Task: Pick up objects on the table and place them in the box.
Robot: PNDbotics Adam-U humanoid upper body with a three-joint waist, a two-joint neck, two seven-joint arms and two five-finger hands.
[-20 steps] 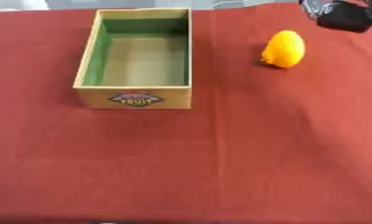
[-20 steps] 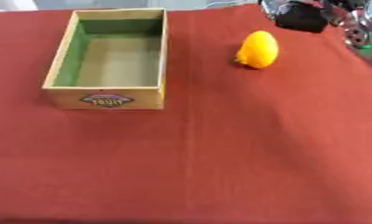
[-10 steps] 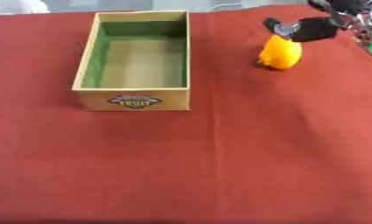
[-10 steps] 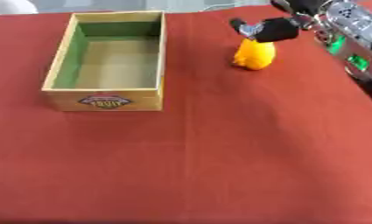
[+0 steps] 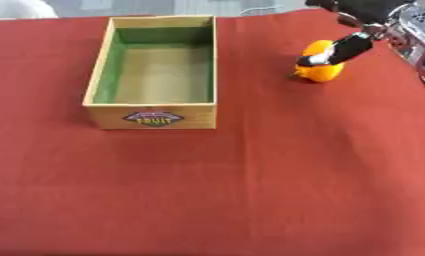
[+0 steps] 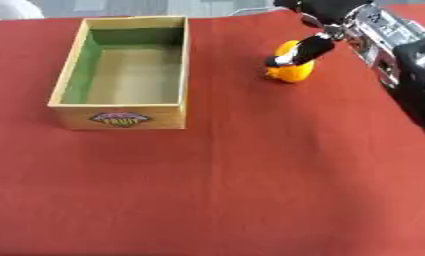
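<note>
Left eye view. Red cloth-covered tabletop (image 5: 250, 190) filling nearly the whole picture. Open rectangular wooden box with green-painted inner walls (image 5: 152, 75) upright on it, left of centre, with a diamond-shaped label reading FRUIT (image 5: 153, 118) on the near end wall; nothing inside but the bare bottom. Well apart to the right, a rounded orange fruit (image 5: 320, 70) resting on the cloth near the far right edge. Black and silver right hand (image 5: 345, 47) reaching in from the upper right corner, one black finger (image 5: 338, 51) laid slantwise across the top and front of the fruit, touching it. Fingers not curled round the fruit (the rest of the hand runs out of the picture at the top edge, so only this one straight finger is plain); nothing held. Fruit down on the tabletop, outside the box.

Right eye view. Same layout, shifted a little leftward. Box nearer the left edge, fruit right of it and well apart from its long wall. More of the right forearm with silver plates (image 6: 382, 37) visible along the right side, sloping down from the hand at the top. Dark finger over the fruit's upper left, tip near its left flank. Left hand nowhere in either view.
</note>
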